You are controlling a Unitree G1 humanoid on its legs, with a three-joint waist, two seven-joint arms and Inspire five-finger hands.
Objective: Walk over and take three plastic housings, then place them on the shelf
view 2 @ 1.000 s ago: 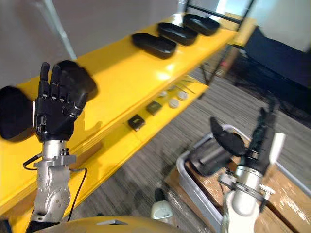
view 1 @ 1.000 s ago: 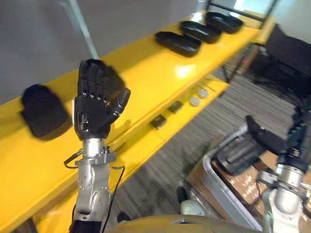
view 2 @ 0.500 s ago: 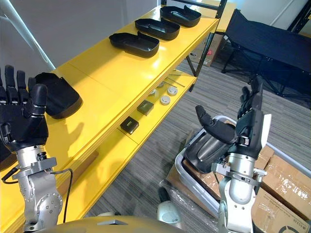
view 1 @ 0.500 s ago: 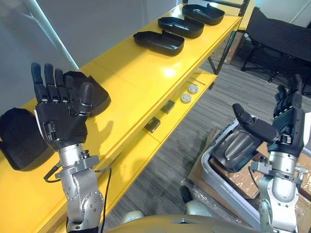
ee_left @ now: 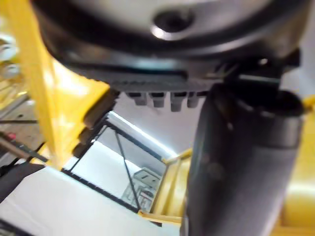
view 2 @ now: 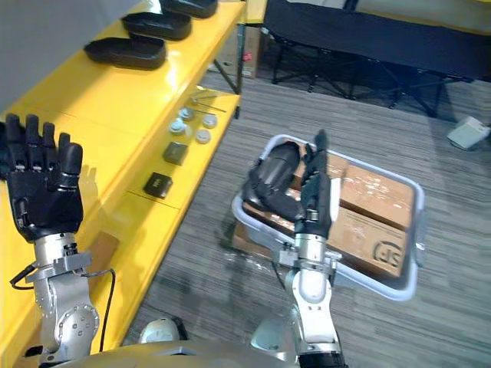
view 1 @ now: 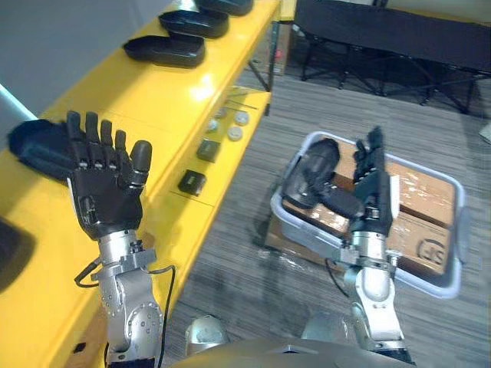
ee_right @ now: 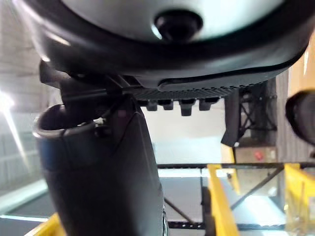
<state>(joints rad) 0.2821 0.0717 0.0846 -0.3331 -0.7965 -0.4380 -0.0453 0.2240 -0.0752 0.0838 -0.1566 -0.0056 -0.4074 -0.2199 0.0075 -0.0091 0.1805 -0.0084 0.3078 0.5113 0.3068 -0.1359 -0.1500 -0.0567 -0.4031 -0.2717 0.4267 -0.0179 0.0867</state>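
- Yellow glossy shelf (view 1: 146,103), with dished black plastic housings (view 1: 165,50) laid on it.
- Left hand (view 1: 107,198) is held upright, fingers straight, empty.
- Right hand (view 1: 370,193) is raised, fingers straight, empty; behind it a rounded housing (view 1: 308,172) is lodged in a grey bin (view 1: 458,230).

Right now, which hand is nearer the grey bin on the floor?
Right. The right hand is raised over the near side of the grey bin, fingers straight; the left hand is up by the yellow shelf, off to the bin's left.

Black hands (view 1: 107,201) (view 1: 374,204), silver-grey arms (view 1: 130,307)
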